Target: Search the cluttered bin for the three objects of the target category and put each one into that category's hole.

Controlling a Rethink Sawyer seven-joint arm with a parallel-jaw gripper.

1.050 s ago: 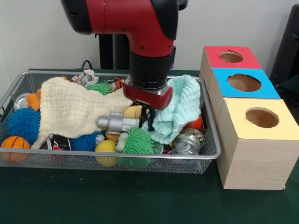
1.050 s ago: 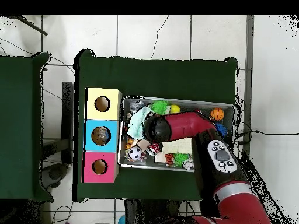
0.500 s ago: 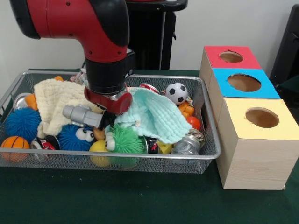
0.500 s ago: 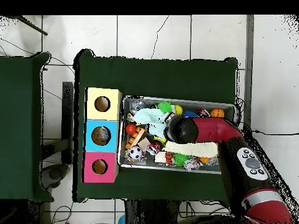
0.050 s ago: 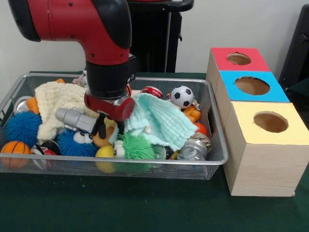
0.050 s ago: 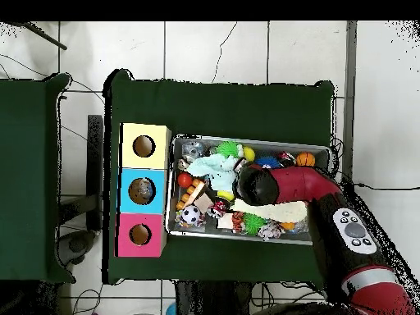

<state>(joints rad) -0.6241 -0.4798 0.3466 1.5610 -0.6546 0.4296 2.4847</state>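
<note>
My gripper (image 5: 108, 128) hangs low in the middle of the wire bin (image 5: 145, 162), its black fingers (image 5: 99, 129) apart over an orange-brown toy. A mint cloth (image 5: 160, 121) lies bunched right beside it, touching its right side. A cream cloth (image 5: 57, 100) covers the bin's back left. Loose in the bin are a soccer ball (image 5: 182, 95), a red can (image 5: 152, 91), a crushed can (image 5: 193, 148), a green fuzzy ball (image 5: 135, 147), blue fuzzy balls (image 5: 21, 128), a yellow ball (image 5: 108, 152) and a basketball (image 5: 14, 150). In the overhead view the arm (image 6: 283, 184) hides the gripper.
Three wooden boxes stand in a row right of the bin, each with a round hole on top: red (image 5: 239, 59), blue (image 5: 252, 85), yellow (image 5: 270, 122). In the overhead view they stand left of the bin (image 6: 246, 138). Green table cloth lies in front.
The arm swung left across the bin and the mint cloth came along with it, baring the soccer ball and red can. In the last half second it dropped slightly.
</note>
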